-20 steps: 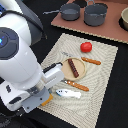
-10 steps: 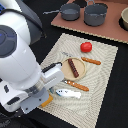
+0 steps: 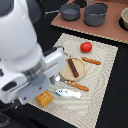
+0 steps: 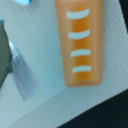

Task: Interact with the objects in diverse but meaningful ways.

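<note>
From my station the pincer is hidden behind the arm (image 3: 25,60), so I cannot tell how its jaws stand. On the striped mat (image 3: 102,80) lie the tomato (image 3: 86,47), the sausage stick (image 3: 73,67) on its round plate (image 3: 66,73), and the orange bread slab (image 4: 82,42) near the mat's edge.

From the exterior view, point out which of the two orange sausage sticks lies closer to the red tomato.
The shorter orange stick, just beside the tomato. The other orange stick lies past the round plate, next to the white-and-blue piece.
</note>
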You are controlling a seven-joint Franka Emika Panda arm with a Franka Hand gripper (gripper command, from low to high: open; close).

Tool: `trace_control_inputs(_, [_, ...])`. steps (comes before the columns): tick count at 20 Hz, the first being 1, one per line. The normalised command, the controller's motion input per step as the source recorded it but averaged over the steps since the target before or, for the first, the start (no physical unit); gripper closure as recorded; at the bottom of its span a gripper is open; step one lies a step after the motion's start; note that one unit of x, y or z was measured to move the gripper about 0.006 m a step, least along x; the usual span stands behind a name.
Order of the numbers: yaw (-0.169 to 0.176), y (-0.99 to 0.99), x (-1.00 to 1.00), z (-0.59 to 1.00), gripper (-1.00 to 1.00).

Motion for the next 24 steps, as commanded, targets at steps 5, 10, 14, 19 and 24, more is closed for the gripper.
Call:
trace_control_inputs(5, [0.003, 0.80, 0.59, 0.24, -1.00])
trace_control_inputs(10, [0.000, 0.63, 0.81, 0.03, -1.00])
trace_control_inputs(14, [0.000, 0.54, 0.88, 0.00, -1.00])
trace_control_inputs(19, [-0.002, 0.37, 0.58, -0.04, -1.00])
trace_control_inputs(24, [-0.021, 0.24, 0.10, -0.09, -1.00])
